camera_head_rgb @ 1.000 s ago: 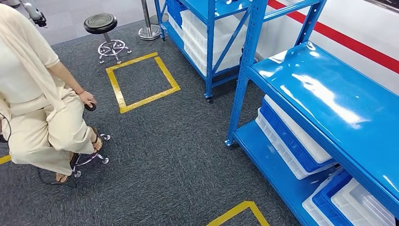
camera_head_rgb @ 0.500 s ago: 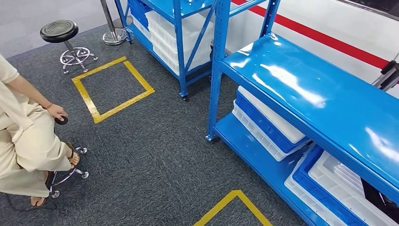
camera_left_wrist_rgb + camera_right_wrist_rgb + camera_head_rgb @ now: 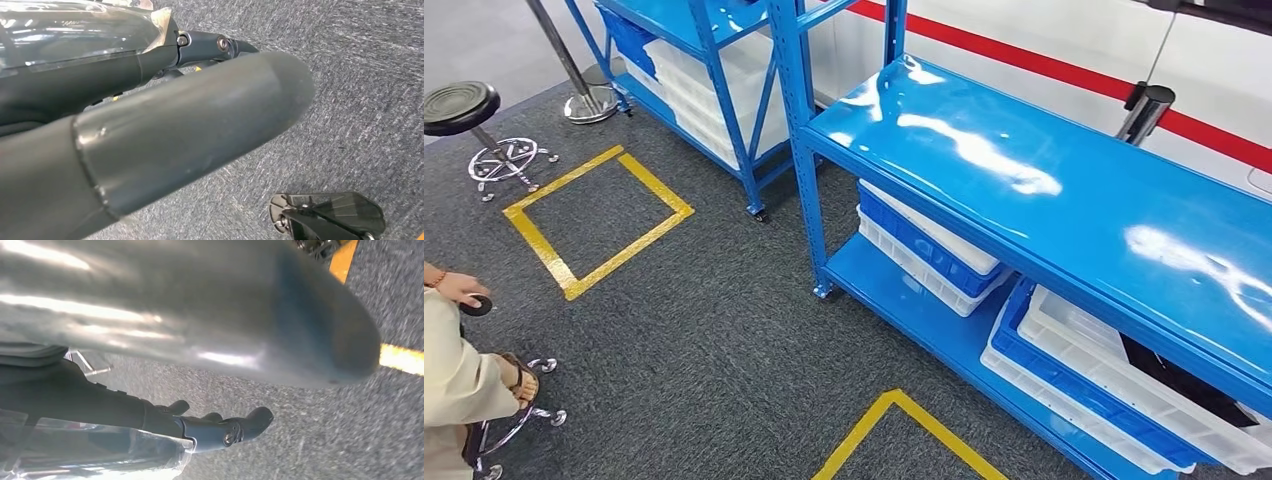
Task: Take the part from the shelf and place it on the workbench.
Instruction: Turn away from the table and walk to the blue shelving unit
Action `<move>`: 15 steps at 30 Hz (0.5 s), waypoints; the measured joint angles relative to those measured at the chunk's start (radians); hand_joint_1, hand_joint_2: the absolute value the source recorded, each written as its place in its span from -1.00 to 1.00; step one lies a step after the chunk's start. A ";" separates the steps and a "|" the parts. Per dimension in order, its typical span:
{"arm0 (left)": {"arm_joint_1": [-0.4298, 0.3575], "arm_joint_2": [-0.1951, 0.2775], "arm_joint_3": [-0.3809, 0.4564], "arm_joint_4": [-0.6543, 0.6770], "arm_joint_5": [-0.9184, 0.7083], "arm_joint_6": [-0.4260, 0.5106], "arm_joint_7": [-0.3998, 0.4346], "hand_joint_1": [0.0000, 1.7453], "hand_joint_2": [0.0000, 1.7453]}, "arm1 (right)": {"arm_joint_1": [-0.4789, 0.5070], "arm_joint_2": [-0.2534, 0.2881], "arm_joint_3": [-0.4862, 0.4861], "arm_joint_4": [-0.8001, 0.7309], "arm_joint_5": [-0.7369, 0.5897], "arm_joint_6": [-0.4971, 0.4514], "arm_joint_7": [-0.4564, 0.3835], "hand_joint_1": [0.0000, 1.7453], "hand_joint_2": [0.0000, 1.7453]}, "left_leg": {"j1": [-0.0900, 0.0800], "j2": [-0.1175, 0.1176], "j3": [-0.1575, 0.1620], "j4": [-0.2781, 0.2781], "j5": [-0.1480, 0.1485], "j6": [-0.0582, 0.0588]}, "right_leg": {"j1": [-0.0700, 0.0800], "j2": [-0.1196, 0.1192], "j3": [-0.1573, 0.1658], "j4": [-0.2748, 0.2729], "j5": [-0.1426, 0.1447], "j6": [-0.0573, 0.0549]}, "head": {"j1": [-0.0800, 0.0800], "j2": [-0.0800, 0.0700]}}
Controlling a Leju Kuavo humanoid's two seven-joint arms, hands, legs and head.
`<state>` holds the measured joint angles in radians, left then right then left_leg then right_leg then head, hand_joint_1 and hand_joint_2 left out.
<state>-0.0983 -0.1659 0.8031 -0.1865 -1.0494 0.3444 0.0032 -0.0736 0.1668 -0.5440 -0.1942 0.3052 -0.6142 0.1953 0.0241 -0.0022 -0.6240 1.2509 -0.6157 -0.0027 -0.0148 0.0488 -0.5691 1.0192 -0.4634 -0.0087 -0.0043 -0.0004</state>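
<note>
No text, label, brand or number can be read anywhere.

The left hand (image 3: pixel 165 135) has a thick, smooth, matte grey thumb with a rounded tip and a faint seam ringing it near its base, and behind it dark slender fingers (image 3: pixel 220 46) with small round silver screws. The right hand (image 3: pixel 210 325) has a glossier, light-streaked grey thumb and dark fingers (image 3: pixel 235 430) with one round screw, and clear crinkled plastic film wraps both.
</note>
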 joint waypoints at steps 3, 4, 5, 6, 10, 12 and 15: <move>0.000 0.001 0.000 0.000 0.000 0.001 0.000 -1.00 -1.00 | -0.001 0.002 0.000 0.000 0.000 0.000 0.000 -1.00 -1.00 | -0.004 -0.064 0.079 -0.184 0.097 0.025 | 0.004 0.036 0.001 0.001 0.004 0.001 | 0.000 0.000; 0.000 0.002 -0.001 0.000 0.000 0.001 0.000 -1.00 -1.00 | -0.002 0.004 0.000 0.000 0.000 0.000 0.000 -1.00 -1.00 | -0.007 -0.082 0.094 -0.219 0.107 0.031 | 0.003 0.045 -0.002 0.001 0.006 0.004 | 0.001 0.000; -0.001 0.003 -0.001 0.000 -0.001 0.001 0.000 -1.00 -1.00 | -0.002 0.006 0.000 0.000 0.000 0.000 0.000 -1.00 -1.00 | -0.010 -0.088 0.099 -0.234 0.108 0.035 | 0.001 0.056 -0.006 0.000 0.010 0.010 | 0.001 0.000; -0.001 0.002 -0.001 0.000 -0.001 0.001 0.000 -1.00 -1.00 | -0.002 0.007 0.000 0.000 0.000 0.000 0.000 -1.00 -1.00 | -0.014 -0.077 0.101 -0.239 0.111 0.037 | 0.001 0.067 -0.011 -0.002 0.014 0.017 | 0.000 0.000; -0.002 0.000 -0.003 0.000 -0.001 0.001 0.001 -1.00 -1.00 | -0.002 0.005 -0.001 0.000 0.000 -0.001 0.000 -1.00 -1.00 | -0.009 -0.020 0.109 -0.275 0.138 0.051 | 0.005 0.008 -0.067 0.087 -0.031 0.018 | 0.007 0.000; 0.000 0.000 -0.004 0.000 -0.001 0.001 0.001 -1.00 -1.00 | -0.003 0.004 -0.001 0.000 0.000 -0.001 0.000 -1.00 -1.00 | -0.011 0.012 0.106 -0.277 0.140 0.054 | 0.001 -0.027 -0.126 0.212 -0.087 0.015 | 0.011 0.000; 0.001 -0.002 -0.004 0.000 -0.001 0.003 0.001 -1.00 -1.00 | 0.000 0.001 -0.001 0.000 0.000 -0.001 0.000 -1.00 -1.00 | -0.009 0.057 0.103 -0.275 0.140 0.050 | -0.011 -0.044 -0.121 0.235 -0.085 0.043 | 0.012 0.000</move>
<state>-0.0976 -0.1679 0.7995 -0.1862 -1.0502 0.3472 0.0042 -0.0733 0.1678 -0.5447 -0.1938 0.3049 -0.6153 0.1953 0.0149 0.0548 -0.5206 0.9761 -0.4758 0.0477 -0.0260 0.0050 -0.6903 1.2545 -0.5482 0.0344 0.0078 -0.0004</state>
